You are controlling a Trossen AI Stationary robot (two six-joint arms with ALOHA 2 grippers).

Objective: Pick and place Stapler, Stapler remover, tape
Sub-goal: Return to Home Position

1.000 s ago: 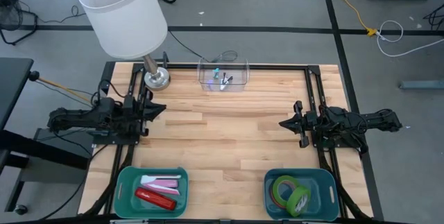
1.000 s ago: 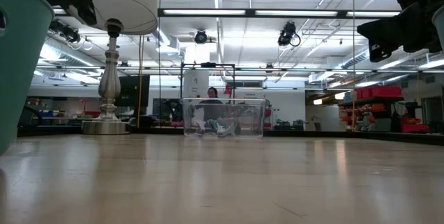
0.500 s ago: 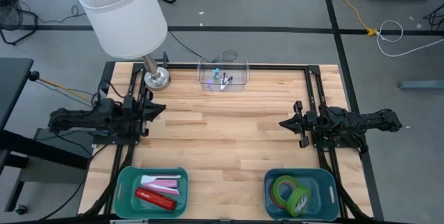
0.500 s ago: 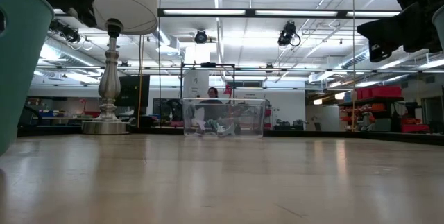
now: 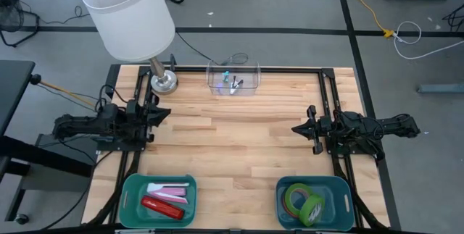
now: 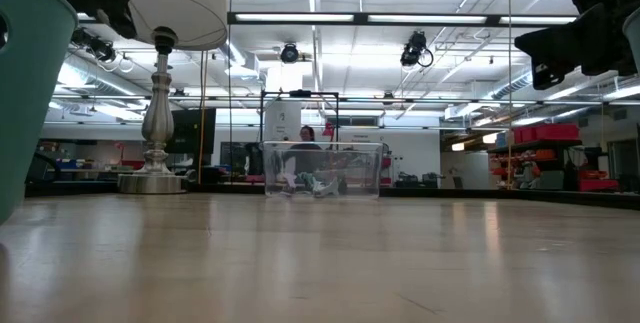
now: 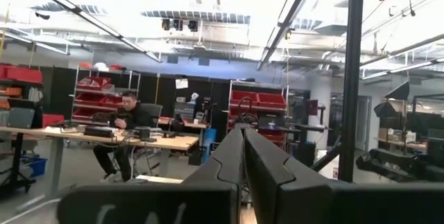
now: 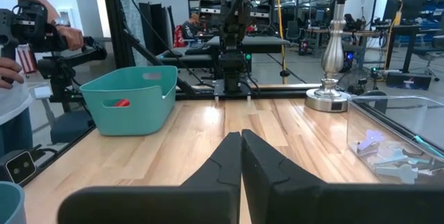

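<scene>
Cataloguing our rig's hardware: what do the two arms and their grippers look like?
The left arm and right arm are matte black, jointed, with dark cables alongside. The left gripper and right gripper each have two black wedge-shaped fingers.

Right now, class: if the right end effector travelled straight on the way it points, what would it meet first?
The right end effector points across the table at the left end effector opposite. That is probably the first thing met; exact alignment is unclear.
</scene>
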